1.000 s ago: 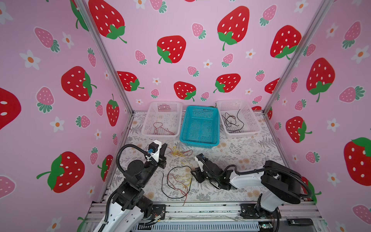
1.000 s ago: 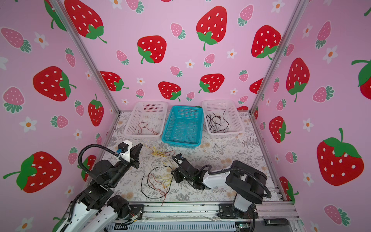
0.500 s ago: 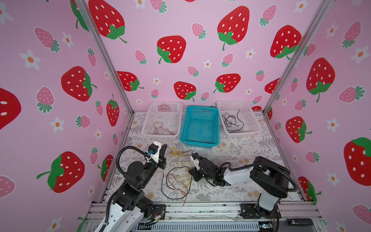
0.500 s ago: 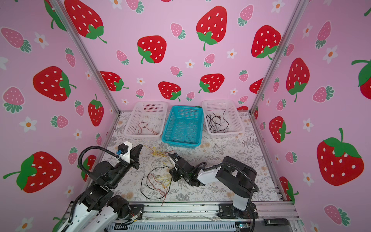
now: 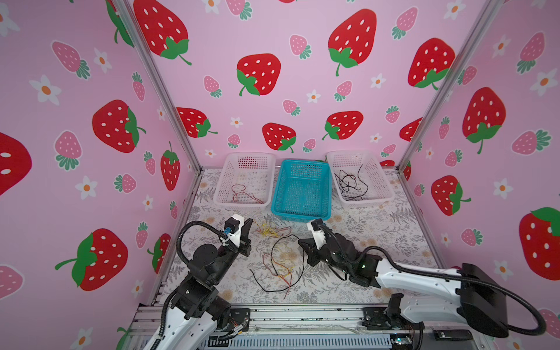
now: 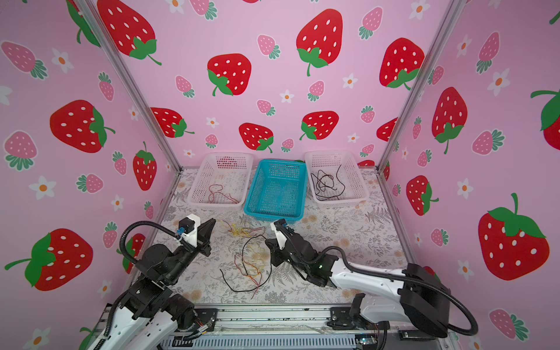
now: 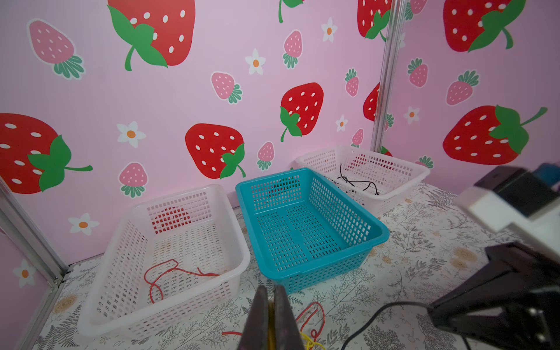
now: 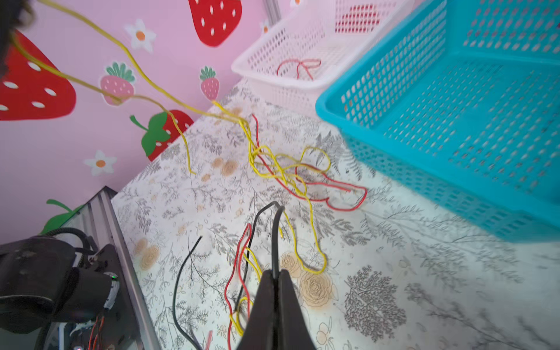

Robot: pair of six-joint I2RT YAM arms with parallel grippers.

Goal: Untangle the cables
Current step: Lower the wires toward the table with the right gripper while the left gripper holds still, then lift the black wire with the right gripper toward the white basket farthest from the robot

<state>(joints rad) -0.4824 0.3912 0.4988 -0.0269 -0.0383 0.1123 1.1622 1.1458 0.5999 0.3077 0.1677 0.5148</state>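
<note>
Left end effector (image 7: 271, 291) and right end effector (image 8: 275, 272), each clenched on one strand of the cables (image 8: 274, 169).
The left end effector pinches a yellow cable (image 8: 145, 75), which rises off the table (image 5: 378, 230) from the tangle lying in front of the blue basket (image 5: 303, 212). The right end effector is clamped on a black cable (image 8: 274, 236) at the near side of the tangle. A red cable (image 7: 197, 272) lies in the left white basket (image 5: 242, 204), and loose black strands (image 5: 345, 185) lie in the right white basket (image 5: 366, 201).
</note>
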